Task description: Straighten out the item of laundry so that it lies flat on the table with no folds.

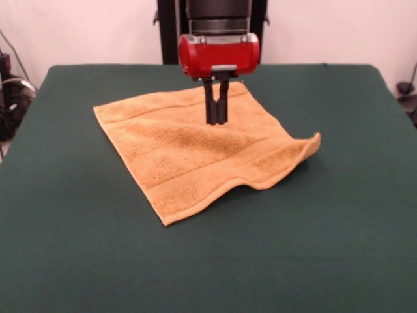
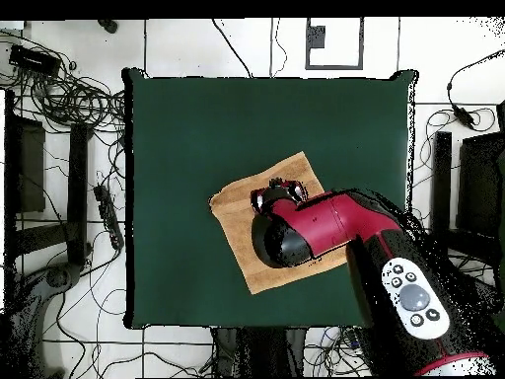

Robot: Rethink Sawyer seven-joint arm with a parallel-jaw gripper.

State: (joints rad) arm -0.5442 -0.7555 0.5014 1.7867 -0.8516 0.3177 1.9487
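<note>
Towel [image 1: 195,153] sits spread out near the middle of the table [image 1: 339,248], mostly flat w/ one corner curled up on the front view's right. Gripper [image 1: 216,121] hangs over its far part, jaws pinched together, holding nothing.

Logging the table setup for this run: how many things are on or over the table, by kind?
Towel: 1, golden-tan, on the green table
Gripper: 1, black, on the red and black arm, over the towel
Total: 2
</note>
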